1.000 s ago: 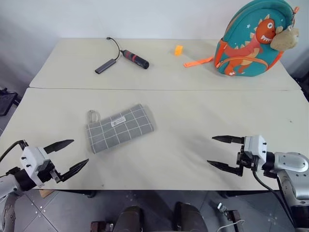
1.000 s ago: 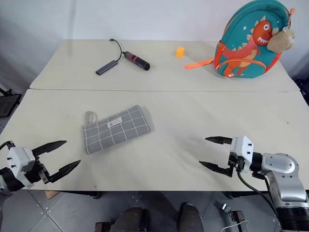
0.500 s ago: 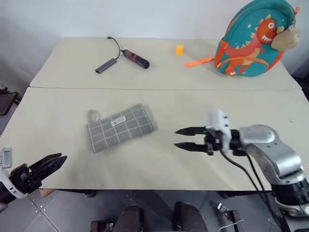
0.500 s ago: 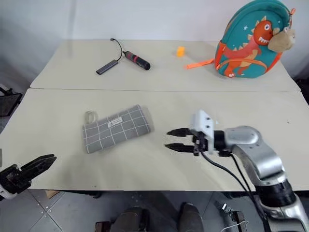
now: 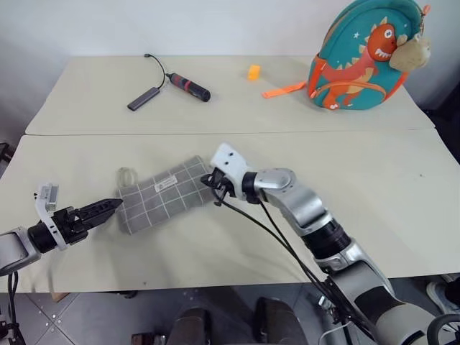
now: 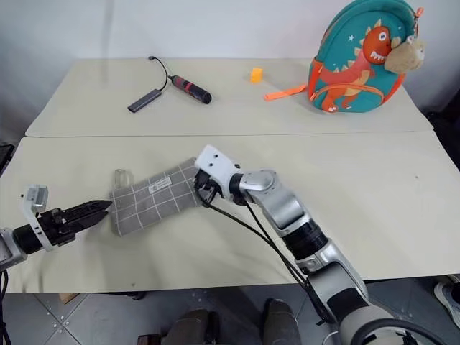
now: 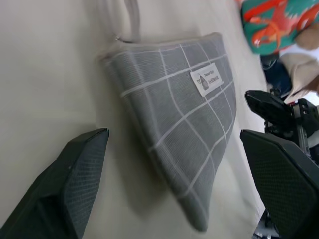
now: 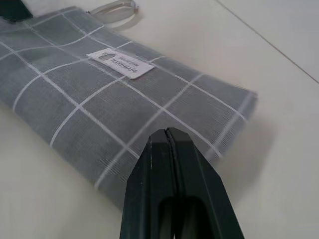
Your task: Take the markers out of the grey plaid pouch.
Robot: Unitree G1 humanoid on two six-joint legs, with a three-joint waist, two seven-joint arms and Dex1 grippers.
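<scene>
Two grippers | left gripper fingers apart, empty, beside grey plaid pouch | right gripper closed at pouch's edge

The grey plaid pouch is soft woven cloth with a fine ribbed weave, thin white grid lines and a small smooth white label, while the bench under it is smooth, matt and cream. The left gripper has matt black fingers with a fine dimpled texture. The teal backpack looks like smooth, slightly glossy fabric.
</scene>
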